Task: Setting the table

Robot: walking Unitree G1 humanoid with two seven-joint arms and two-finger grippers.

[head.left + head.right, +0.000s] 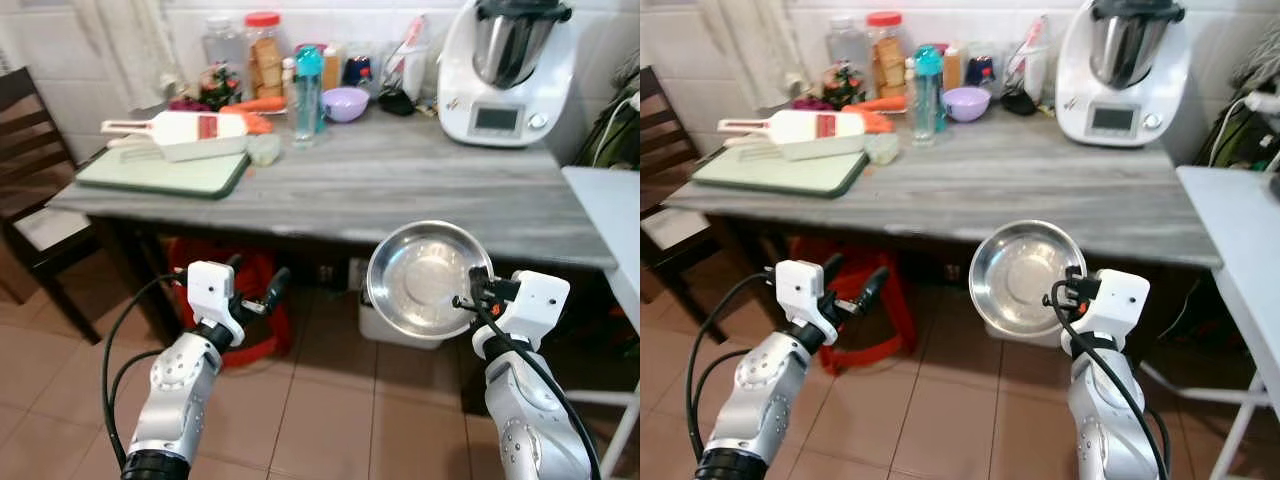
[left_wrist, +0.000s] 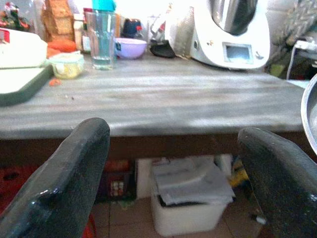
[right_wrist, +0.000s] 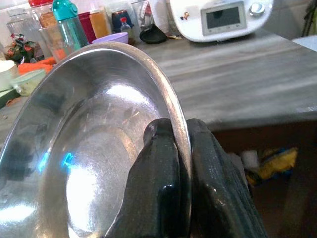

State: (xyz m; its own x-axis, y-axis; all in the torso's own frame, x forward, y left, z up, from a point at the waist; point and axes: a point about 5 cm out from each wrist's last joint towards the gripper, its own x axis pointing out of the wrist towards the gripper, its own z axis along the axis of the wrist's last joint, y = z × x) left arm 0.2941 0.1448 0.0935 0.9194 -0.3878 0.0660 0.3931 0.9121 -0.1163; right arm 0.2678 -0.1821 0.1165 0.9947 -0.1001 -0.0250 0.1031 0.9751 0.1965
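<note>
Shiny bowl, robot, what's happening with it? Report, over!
Right gripper shut on steel bowl rim, held tilted below the table edge. Left gripper open, empty. Bare tabletop straight ahead; cutting board far left.

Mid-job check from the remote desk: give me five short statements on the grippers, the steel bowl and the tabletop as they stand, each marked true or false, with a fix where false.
1. The right gripper pinches the rim of the round stainless-steel bowl. True.
2. The bowl rests on the grey wooden table. False: it is held in the air in front of the table's near edge, tilted towards the camera.
3. The left gripper is open and holds nothing. True.
4. A white kitchen machine with a small screen stands on the table's far right. True.
5. The green cutting board lies beside the kitchen machine. False: it lies at the table's left end, with a white slicer on it.
</note>
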